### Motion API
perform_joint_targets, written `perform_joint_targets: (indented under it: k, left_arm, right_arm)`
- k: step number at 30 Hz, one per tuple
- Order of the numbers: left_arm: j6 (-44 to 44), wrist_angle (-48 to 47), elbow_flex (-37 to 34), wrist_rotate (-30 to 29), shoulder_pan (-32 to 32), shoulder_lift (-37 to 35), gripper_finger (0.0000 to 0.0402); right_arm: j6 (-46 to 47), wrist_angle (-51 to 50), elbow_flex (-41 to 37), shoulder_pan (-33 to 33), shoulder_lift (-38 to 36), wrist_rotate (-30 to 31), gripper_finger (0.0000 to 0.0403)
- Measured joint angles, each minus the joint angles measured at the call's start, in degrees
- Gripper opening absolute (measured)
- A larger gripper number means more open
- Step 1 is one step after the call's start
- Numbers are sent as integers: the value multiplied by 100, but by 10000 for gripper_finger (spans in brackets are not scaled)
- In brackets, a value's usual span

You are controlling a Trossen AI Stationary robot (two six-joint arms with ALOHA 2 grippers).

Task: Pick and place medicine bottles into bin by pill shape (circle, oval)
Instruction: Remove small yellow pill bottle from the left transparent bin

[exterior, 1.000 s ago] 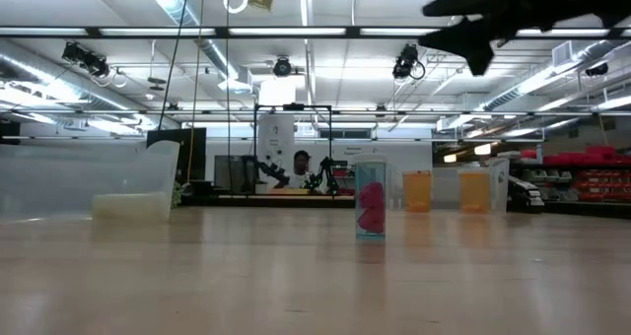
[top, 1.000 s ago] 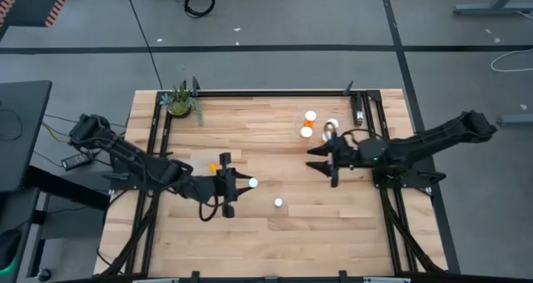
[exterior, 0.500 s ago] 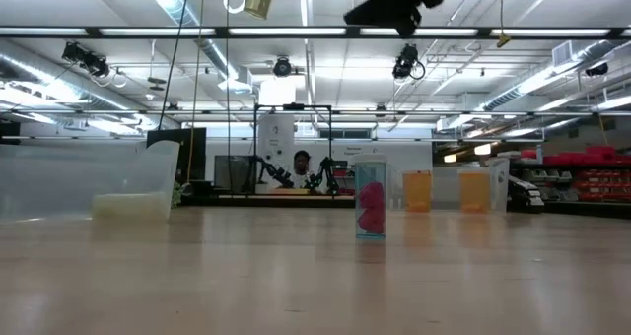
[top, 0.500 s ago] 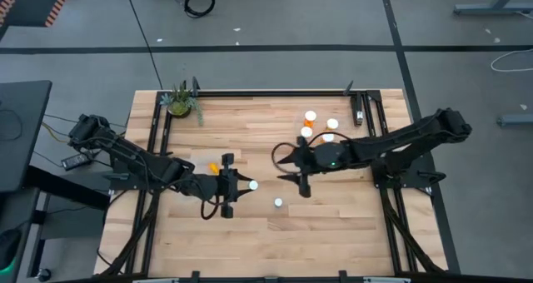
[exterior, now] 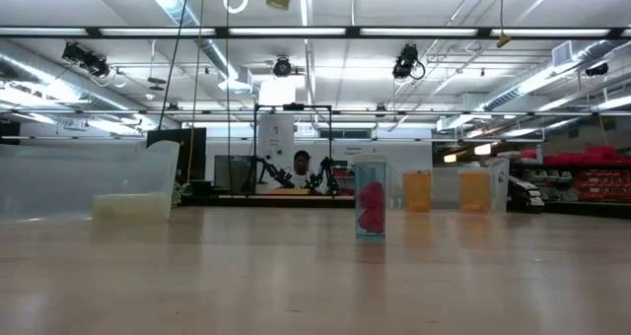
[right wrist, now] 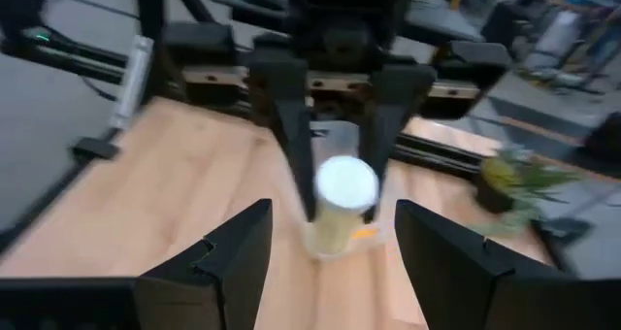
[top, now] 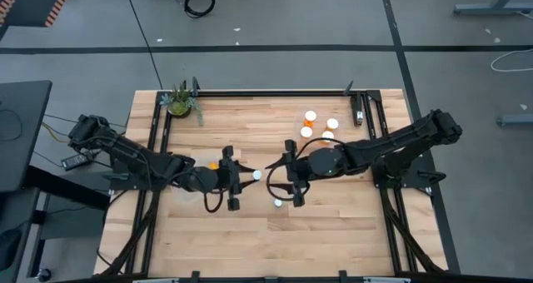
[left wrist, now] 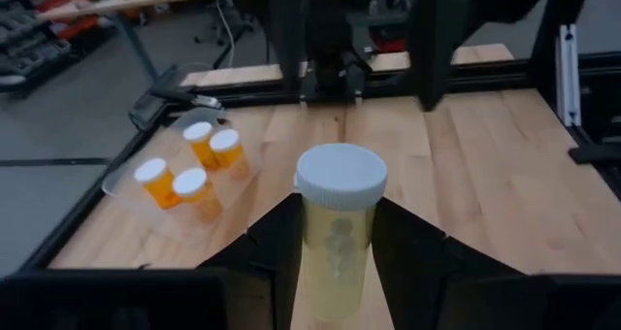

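My left gripper [top: 243, 176] is shut on a medicine bottle [left wrist: 337, 235] with a white cap and a clear yellowish body showing round pills, held above the table's middle. My right gripper [top: 279, 181] faces it from the table's right, open, its fingers [right wrist: 233, 262] spread just short of the bottle's cap [right wrist: 346, 186]. Another white-capped bottle [top: 277, 203] stands on the wood near the front; in the low view it is clear with pink pills [exterior: 370, 199]. Several orange bottles [top: 316, 126] stand at the far right. My left gripper pinches the bottle's body [left wrist: 330, 272] between its two fingers, one on each side, below the cap. The fingers come nearly level from the table's left and lie across the bottle. The bottle is lifted clear, cap [left wrist: 341, 175] pointing up.
A clear bin [exterior: 89, 182] shows at the left of the low view. A small potted plant [top: 181, 102] stands at the far left corner. Black frame rails [top: 158, 133] run along the table's left, right and far edges. Bare wood lies toward the near edge.
My right gripper has come from beside the orange bottles toward the table's middle, rising out of the low view and rolling, and now faces the held bottle, still open.
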Motion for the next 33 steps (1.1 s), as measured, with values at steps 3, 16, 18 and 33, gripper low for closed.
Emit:
perform_joint_targets:
  k: [3,16,18,33]
  left_arm:
    - [78,1,0,8,-1,0,122]
    - [190,105,0,11,35,0,121]
    - [242,109,0,11,35,0,119]
    - [385,189,0,20,42,0,118]
  right_arm:
    - [-38,148,7,-6,-8,59,225]
    - [-278,848,9,-18,399,70,225]
    - [-290,882,9,-70,391,111,225]
    - [-126,992,7,-229,433,-214,225]
